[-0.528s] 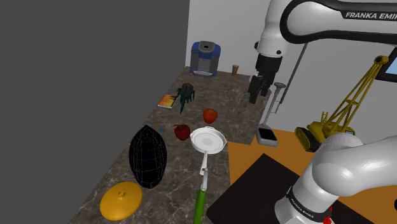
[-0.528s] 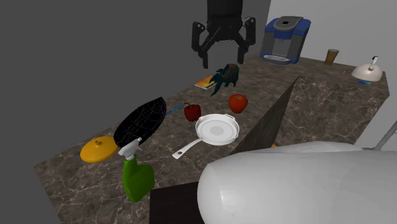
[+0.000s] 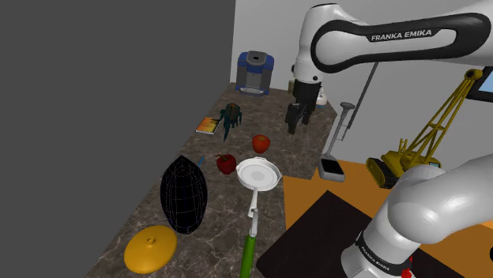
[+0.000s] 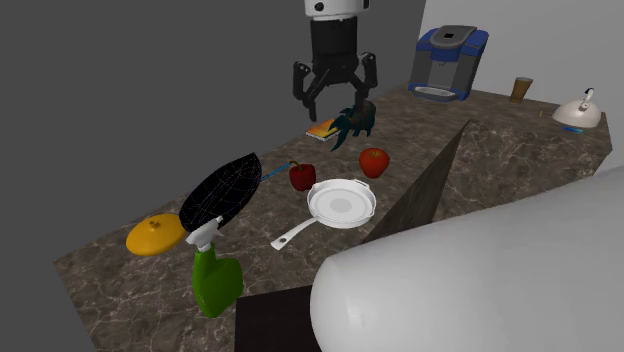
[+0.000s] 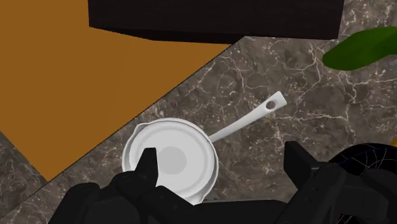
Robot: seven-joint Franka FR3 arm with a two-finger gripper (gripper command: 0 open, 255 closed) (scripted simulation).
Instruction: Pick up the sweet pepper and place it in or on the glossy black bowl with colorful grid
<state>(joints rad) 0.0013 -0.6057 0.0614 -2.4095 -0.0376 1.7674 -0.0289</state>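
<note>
The sweet pepper [image 3: 227,163] [image 4: 302,176] is dark red and sits on the marble counter [image 3: 197,150] beside a white frying pan [image 3: 259,174] [image 5: 170,159]. The black bowl with a coloured grid [image 3: 184,194] [image 4: 220,188] stands tilted on its edge, nearer the camera than the pepper, in the shoulder view's lower left. Its rim [image 5: 372,156] also shows by one finger in the wrist view. My gripper [image 3: 298,120] [image 4: 334,98] [image 5: 222,164] hangs open and empty high above the counter, over the pan.
A red apple-like fruit [image 3: 261,143] lies near the pan. A yellow lid [image 3: 151,247] and green spray bottle [image 3: 248,253] [image 5: 359,48] stand at the near end. A teal figurine [image 3: 231,116], book [image 3: 208,125] and blue coffee machine [image 3: 254,71] stand at the far end. A yellow toy crane [image 3: 427,134] is on the floor.
The arm has swung toward the shoulder view's left and the gripper has come down somewhat over the counter. Its fingers stay open. Nothing on the counter has moved.
</note>
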